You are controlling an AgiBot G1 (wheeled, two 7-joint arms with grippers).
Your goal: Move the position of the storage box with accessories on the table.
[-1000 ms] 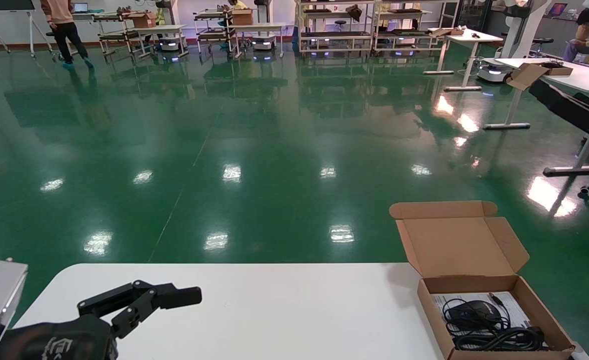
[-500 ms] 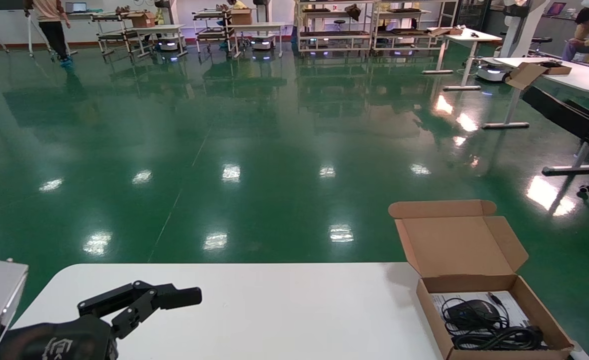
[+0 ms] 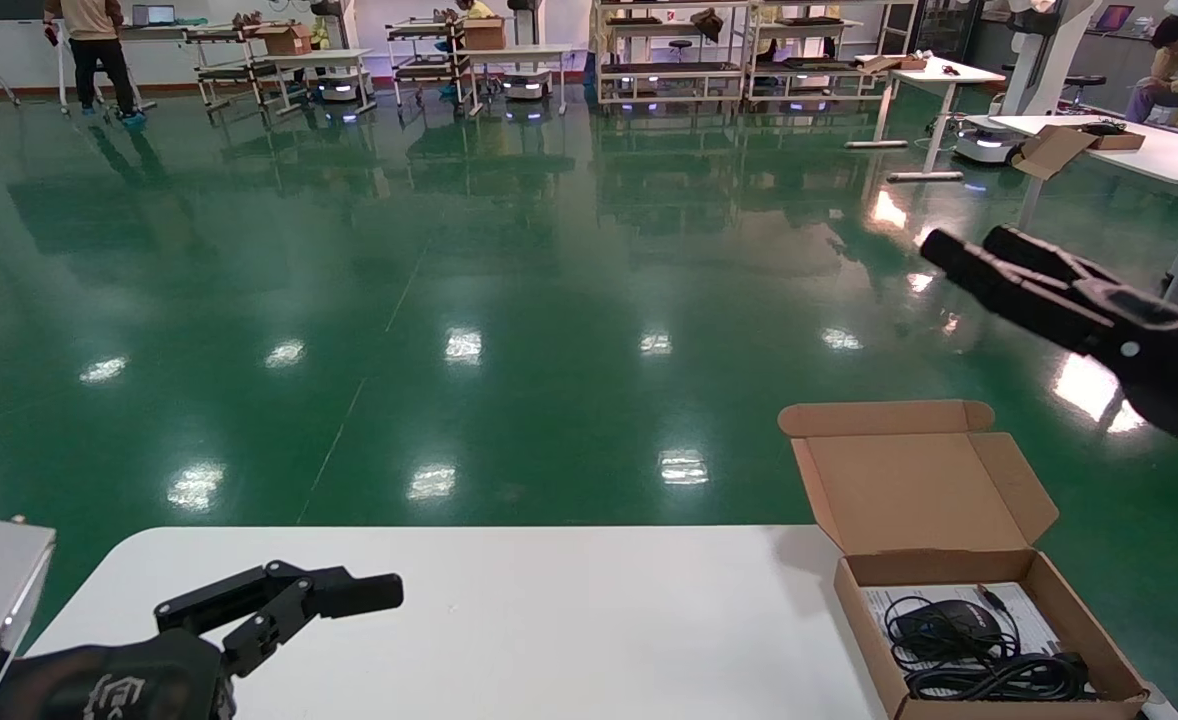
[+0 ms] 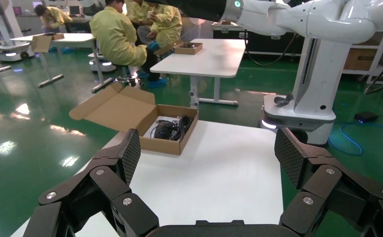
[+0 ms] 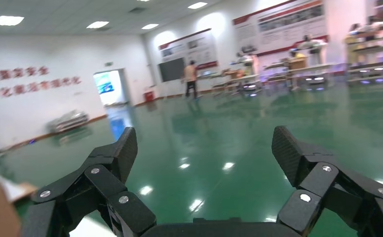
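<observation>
Brown corrugated storage box [image 3: 989,640] sits lid-open at the table's [image 3: 549,620] far right corner, holding a black power adapter, its coiled cables and a white sheet. The right end effector [image 3: 959,248] hangs released, high beyond that far edge, above the box. The left end effector [image 3: 379,592], fingers spread, hovers near the left edge; bare tabletop lies between.

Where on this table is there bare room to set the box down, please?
The table is bare between the left gripper at its near left and the storage box at its right end. The right end is crowded by the box, with the right gripper above it.
</observation>
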